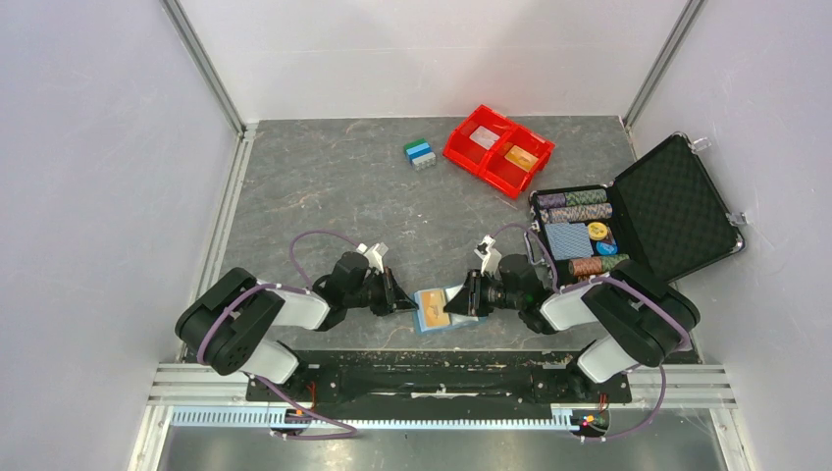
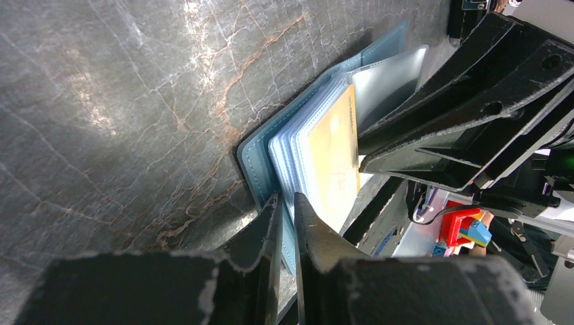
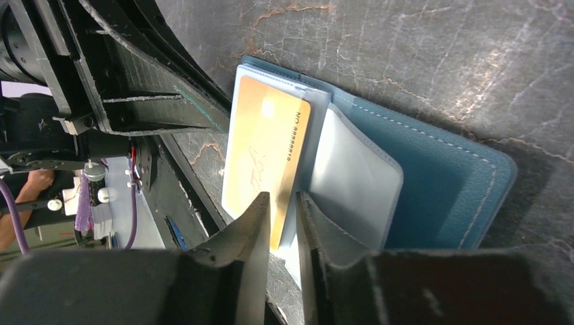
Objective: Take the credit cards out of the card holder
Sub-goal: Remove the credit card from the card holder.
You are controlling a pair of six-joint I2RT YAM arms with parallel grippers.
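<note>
The light-blue card holder (image 1: 439, 310) lies spread open on the table between my two grippers. An orange credit card (image 3: 265, 150) rests on its stack of clear sleeves (image 3: 353, 177), beside the blue cover (image 3: 443, 177). My right gripper (image 3: 282, 196) is closing on the near corner of that orange card. From the other side, my left gripper (image 2: 287, 198) is shut on the edge of the card holder (image 2: 260, 159), with the orange card (image 2: 333, 156) just past its fingers. In the top view the left gripper (image 1: 404, 300) and the right gripper (image 1: 461, 300) face each other across the holder.
A red two-compartment bin (image 1: 497, 149) at the back holds a whitish card and an orange one. A small blue-green block (image 1: 420, 153) sits left of it. An open black case (image 1: 677, 201) with poker chips and a blue card deck stands at the right.
</note>
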